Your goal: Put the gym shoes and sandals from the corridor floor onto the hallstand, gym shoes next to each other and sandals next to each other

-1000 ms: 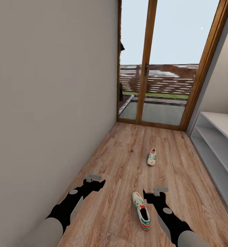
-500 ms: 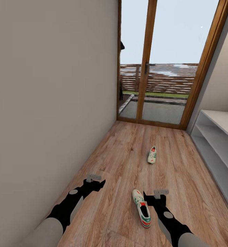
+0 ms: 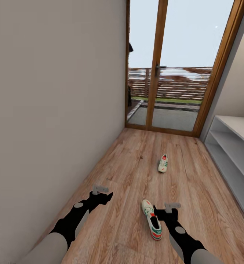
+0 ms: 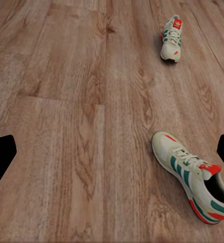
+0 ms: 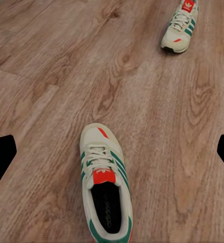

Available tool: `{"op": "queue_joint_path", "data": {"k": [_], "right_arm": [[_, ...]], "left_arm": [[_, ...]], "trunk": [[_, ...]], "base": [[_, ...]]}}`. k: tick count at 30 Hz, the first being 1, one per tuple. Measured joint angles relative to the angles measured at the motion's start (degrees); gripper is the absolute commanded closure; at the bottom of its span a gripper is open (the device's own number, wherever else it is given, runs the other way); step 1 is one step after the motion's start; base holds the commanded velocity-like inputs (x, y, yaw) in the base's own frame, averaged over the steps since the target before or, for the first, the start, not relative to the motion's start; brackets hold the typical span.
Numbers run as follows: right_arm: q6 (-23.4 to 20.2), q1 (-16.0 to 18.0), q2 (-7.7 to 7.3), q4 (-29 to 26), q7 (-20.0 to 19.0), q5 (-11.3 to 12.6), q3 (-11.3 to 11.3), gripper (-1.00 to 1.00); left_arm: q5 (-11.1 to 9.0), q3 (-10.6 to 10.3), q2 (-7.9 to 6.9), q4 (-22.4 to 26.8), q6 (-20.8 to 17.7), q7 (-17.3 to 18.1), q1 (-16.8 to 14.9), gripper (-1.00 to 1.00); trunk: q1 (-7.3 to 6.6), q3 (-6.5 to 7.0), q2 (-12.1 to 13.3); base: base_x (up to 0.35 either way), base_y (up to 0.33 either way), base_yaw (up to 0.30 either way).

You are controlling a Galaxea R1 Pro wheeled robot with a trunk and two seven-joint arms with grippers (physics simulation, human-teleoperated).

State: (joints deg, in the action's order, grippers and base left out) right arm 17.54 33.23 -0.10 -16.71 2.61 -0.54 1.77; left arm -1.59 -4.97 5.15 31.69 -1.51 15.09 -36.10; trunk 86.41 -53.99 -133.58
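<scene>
Low in the head view, both arms out over the corridor floor (image 3: 136, 157): left gripper (image 3: 100, 190) at lower left centre, right gripper (image 3: 172, 207) at lower right centre, each with jaws spread wide and nothing between them, dark fingertips just at the side edges of both wrist views. Just beside the right gripper, on its left in the frame, the nearer gym shoe (image 3: 151, 219), upright on its sole, toe pointing up-frame; same shoe low and central in the right wrist view (image 5: 105, 188), dark inside showing, and at lower right in the left wrist view (image 4: 193, 175). Farther up the boards, near frame centre, the second gym shoe (image 3: 163, 163), well apart from the first; also at the upper right of both wrist views (image 5: 181, 26) (image 4: 171, 37). At the right edge, the hallstand (image 3: 233, 146), light grey, its visible tiers bare. Beyond, glazed doors (image 3: 166, 66) with wooden frames at the corridor's end. Task barely begun by this evidence: no shoe lifted, none on the rack, both still to be placed and paired. Likely first pick: the nearer shoe, by the right arm.
</scene>
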Motion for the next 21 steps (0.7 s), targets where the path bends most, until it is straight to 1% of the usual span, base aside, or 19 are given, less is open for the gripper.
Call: {"op": "queue_joint_path", "data": {"k": [7, 21], "right_arm": [[-0.02, -0.04, 0.03, 0.36, 0.02, 0.14, -0.02, -1.00], [-0.03, -0.04, 0.02, 0.41, 0.02, 0.23, -0.18, -1.00]], "left_arm": [[0.00, 0.00, -0.04, 0.00, 0.00, 0.01, 0.00, -1.00], [0.00, 0.00, 0.01, -0.03, 0.00, 0.01, 0.00, -1.00]], "trunk": [[1.54, -1.34, -2.81], [4.62, -4.79, -8.42]], "base": [[0.000, 0.000, 0.020], [0.000, 0.000, 0.094]]}}
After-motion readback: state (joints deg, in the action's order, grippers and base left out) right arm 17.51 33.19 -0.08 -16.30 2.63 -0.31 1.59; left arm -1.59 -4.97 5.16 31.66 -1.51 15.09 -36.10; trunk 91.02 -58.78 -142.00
